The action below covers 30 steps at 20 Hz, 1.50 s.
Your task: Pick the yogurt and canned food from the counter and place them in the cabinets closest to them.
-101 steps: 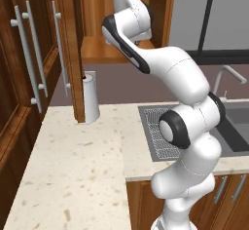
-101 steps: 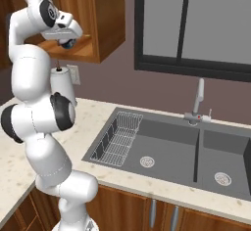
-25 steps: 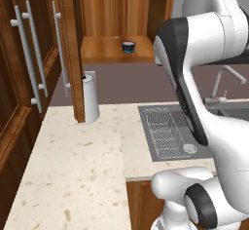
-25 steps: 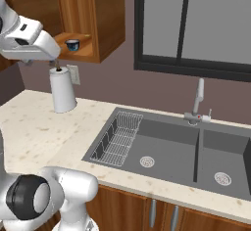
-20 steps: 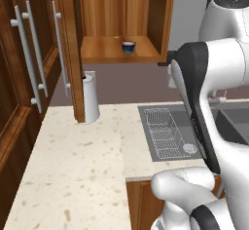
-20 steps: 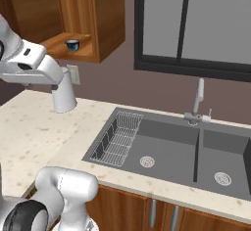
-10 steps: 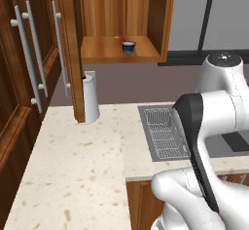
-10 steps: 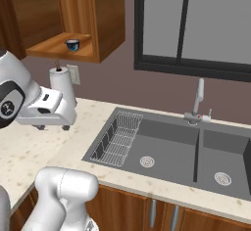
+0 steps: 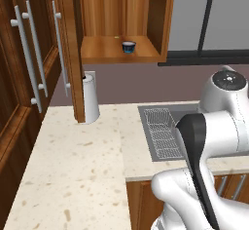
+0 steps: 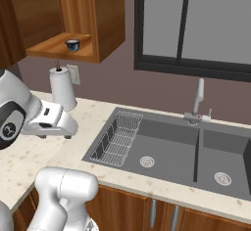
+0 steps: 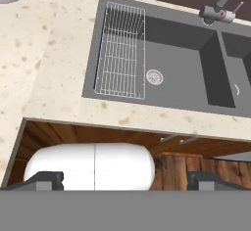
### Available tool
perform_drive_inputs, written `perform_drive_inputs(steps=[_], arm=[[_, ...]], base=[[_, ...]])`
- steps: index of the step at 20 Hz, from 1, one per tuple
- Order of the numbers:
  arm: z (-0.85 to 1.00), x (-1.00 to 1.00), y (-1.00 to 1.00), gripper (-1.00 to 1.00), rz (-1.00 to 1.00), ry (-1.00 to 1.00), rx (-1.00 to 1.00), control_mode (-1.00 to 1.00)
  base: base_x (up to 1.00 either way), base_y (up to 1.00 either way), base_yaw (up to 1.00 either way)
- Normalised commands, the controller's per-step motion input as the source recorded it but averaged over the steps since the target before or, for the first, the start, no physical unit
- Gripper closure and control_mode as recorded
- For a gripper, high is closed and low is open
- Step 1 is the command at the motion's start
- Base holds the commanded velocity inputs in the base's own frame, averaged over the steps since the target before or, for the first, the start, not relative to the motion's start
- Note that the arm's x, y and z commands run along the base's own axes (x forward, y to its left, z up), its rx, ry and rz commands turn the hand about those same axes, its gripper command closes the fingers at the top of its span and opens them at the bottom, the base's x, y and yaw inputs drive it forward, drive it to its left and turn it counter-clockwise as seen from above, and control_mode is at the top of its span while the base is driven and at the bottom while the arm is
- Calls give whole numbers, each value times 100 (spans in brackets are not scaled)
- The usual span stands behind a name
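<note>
White paper-towel roll [image 9: 91, 99] upright by the wall, wire rack [image 10: 116, 139] in grey sink [image 10: 171, 151].

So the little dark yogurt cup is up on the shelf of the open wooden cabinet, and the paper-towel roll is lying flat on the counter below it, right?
Not quite. The yogurt cup does sit on the open cabinet's shelf, but the paper-towel roll stands upright on the counter below it, not lying flat. The left base view shows this plainly.
</note>
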Motion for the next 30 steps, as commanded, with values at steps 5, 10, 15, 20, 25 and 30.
perform_drive_inputs(steps=[5,10,15,20,25,30], arm=[[0,0,0,-100,0,0,0,-100],[0,0,0,-100,0,0,0,100],[0,0,0,-100,0,0,0,100],[0,0,0,-100,0,0,0,100],[0,0,0,-100,0,0,0,100],[0,0,0,-100,0,0,0,100]], base=[[0,0,0],[0,0,0],[-4,-10,1],[-11,-17,8],[-12,-25,5],[-11,-25,-1]])
